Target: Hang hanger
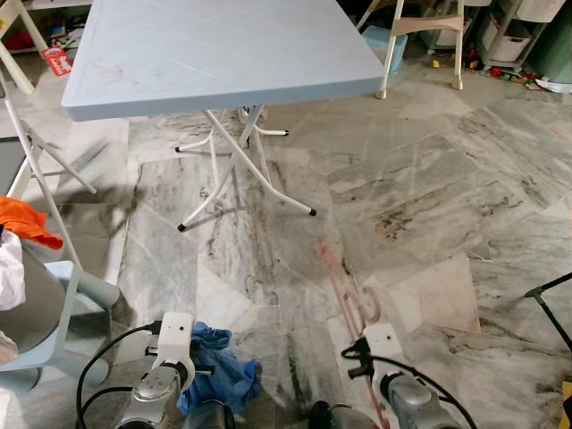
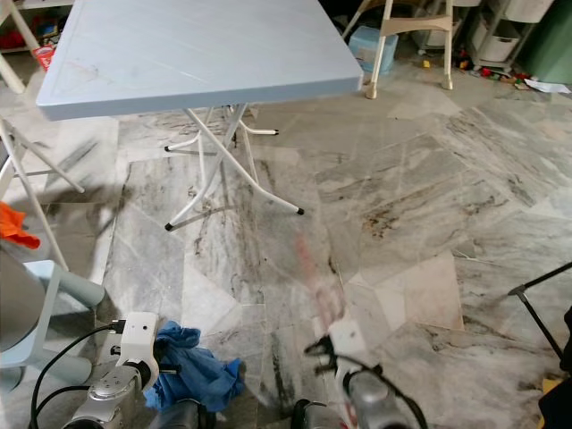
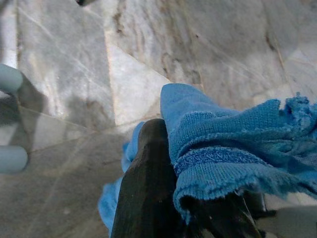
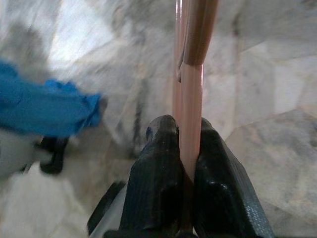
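Marble floor (image 1: 420,206) is lying before the robot, grey-veined, with a pale blue folding counter (image 1: 223,49) standing on thin white crossed legs (image 1: 237,170) ahead. Both arms are reaching low over the tiles near the bottom of the head views. The right gripper (image 4: 184,148) is clamping its jaws tightly on a pink hanger (image 4: 190,74); the hanger's bar is sitting squeezed between the two black fingers (image 4: 158,168) and is running forward from them above the floor, appearing as a faint pink streak (image 1: 344,286) in the left eye view, blurred by motion. The left gripper (image 3: 163,163) is carrying a blue cloth (image 3: 233,144), which is draping over its black finger (image 3: 146,183); how far its jaws are standing apart cannot be told, since the cloth is covering them. In the head views the cloth (image 1: 219,366) is hanging just beside the left wrist. A grey bin (image 1: 54,304) bearing an orange garment (image 1: 27,219) is standing at the robot's left.
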Tool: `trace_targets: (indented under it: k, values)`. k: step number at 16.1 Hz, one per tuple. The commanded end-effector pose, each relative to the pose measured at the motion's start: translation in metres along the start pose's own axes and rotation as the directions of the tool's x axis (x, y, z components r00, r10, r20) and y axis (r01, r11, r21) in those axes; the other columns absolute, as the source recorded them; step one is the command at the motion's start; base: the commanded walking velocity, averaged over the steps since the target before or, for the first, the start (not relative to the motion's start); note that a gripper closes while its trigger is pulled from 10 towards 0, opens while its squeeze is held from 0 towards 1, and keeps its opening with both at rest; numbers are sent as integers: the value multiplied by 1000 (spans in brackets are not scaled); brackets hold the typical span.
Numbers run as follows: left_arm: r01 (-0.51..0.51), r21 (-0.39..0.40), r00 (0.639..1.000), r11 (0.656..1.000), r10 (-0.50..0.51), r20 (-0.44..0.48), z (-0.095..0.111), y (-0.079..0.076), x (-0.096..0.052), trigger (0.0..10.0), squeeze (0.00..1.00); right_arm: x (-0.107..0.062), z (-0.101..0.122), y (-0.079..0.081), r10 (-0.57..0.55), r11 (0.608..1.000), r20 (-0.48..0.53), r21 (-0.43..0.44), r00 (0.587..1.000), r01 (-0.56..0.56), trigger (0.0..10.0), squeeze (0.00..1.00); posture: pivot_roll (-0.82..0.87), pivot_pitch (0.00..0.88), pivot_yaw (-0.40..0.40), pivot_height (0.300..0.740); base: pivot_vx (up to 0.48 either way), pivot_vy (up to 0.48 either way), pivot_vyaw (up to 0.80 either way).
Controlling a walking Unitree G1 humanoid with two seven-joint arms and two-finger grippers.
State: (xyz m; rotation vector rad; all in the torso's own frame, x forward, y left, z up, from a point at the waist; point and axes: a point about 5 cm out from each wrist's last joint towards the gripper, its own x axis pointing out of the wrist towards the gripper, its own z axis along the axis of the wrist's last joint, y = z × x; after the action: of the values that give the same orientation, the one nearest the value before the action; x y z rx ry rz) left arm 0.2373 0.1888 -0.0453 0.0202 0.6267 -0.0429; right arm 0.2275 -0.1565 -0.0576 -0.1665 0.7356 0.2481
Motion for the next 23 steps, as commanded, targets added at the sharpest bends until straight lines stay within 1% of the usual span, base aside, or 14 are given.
trace_targets:
  k: [1,2,3,4,5,7,8,10,12,17,18,19,20,23]
  values:
    - [-32,10,999,999,32,7,-2,3,-1,0,0,-2,-12,8,35,999,-40,11,999,-35,10000,0,7,156,-57,740,0,0,0]
    - [-31,31,999,999,30,23,1,3,-1,1412,0,-3,-14,11,49,998,-36,44,998,-47,10000,0,7,159,-58,740,0,0,0]
    - [-20,37,1000,999,19,24,0,3,-1,3569,0,-3,-15,12,53,997,-36,61,998,-51,10000,0,11,159,-59,740,0,0,0]
    - [-9,44,1000,999,10,-2,-5,4,-3,9059,0,-4,-19,13,48,993,-50,107,998,-42,10000,0,14,160,-60,740,0,0,0]
    - [-4,58,999,998,6,-39,-13,6,-6,10000,0,-5,-24,13,39,989,-74,147,996,-27,10000,0,14,160,-60,740,0,0,0]
    - [-26,62,990,998,34,-140,-34,10,-13,10000,0,-10,-39,6,-17,978,-155,202,988,49,10000,0,20,146,-48,740,0,0,0]
    - [-29,66,987,997,39,-158,-38,11,-15,10000,0,-12,-44,2,-36,984,-182,166,983,67,10000,0,20,143,-43,740,0,0,0]
    - [2,87,987,996,12,-161,-37,9,-14,10000,0,-14,-47,-4,-48,989,-194,130,980,74,10000,0,24,135,-33,740,0,0,0]
    - [56,101,986,993,-39,-163,-35,5,-13,10000,0,-21,-58,-13,-63,987,-219,133,974,94,10000,0,25,118,-20,740,0,0,0]
    - [67,101,985,993,-50,-165,-35,2,-12,10000,0,-27,-69,-16,-75,988,-248,113,966,106,10000,0,26,106,-30,740,248,0,0]
    - [57,90,989,994,-43,-145,-32,1,-11,10000,0,-25,-65,-18,-92,982,-221,139,971,125,10000,0,26,105,-32,740,352,0,0]
    - [71,95,994,993,-63,-85,-20,-4,-6,10000,0,-18,-46,-19,-103,967,-140,217,985,132,10000,0,25,107,-32,740,352,0,0]
    - [87,94,996,992,-86,-14,-6,-7,-2,10000,0,-9,-20,-19,-94,969,-24,228,995,97,10000,0,24,111,-31,740,349,0,0]
    - [55,63,990,996,-63,125,16,4,0,10000,0,-3,17,-24,-95,967,154,247,983,55,10000,0,16,126,-32,740,352,0,0]
